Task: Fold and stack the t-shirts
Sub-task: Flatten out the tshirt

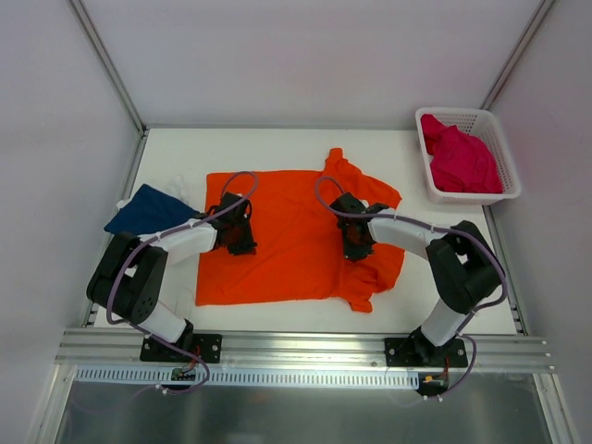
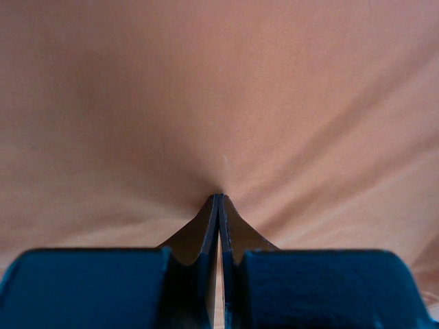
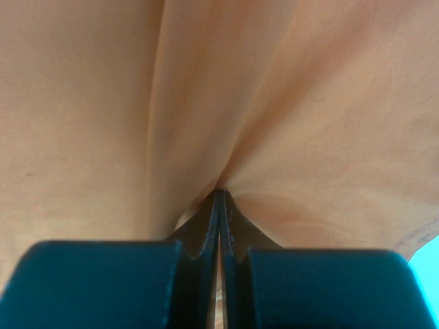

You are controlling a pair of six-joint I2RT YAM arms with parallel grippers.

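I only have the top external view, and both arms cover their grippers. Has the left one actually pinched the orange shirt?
Observer: Yes. In the left wrist view the left gripper is shut, with the orange t-shirt puckered into its tips.
Operator: And the right?
Observer: The right gripper is shut too, on a raised fold of cloth running up from its tips.
Operator: Near an edge?
Observer: A stitched hem shows at the right wrist view's lower right corner.

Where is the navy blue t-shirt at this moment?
In the top external view, the navy blue t-shirt lies on the left side of the table, just left of the spread orange t-shirt.
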